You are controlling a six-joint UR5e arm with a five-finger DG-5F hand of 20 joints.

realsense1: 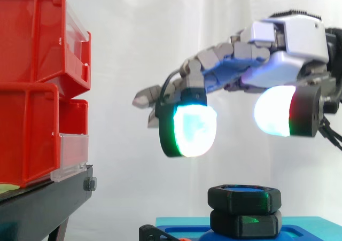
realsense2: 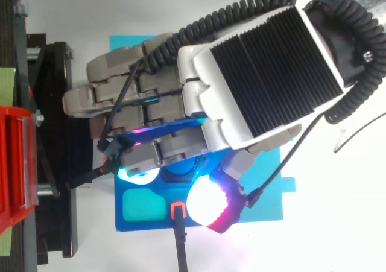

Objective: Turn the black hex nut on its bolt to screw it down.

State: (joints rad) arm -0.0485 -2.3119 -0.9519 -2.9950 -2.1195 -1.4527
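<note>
Hand (realsense1: 278,64) clear above hex nut (realsense1: 245,199)

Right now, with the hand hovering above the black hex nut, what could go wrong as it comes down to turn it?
1. The hand is open and clear of the black hex nut; lowered off-centre, its pads may catch one corner and slip.
2. A second black hex piece sits directly beneath; too deep a descent might grip that instead.
</note>
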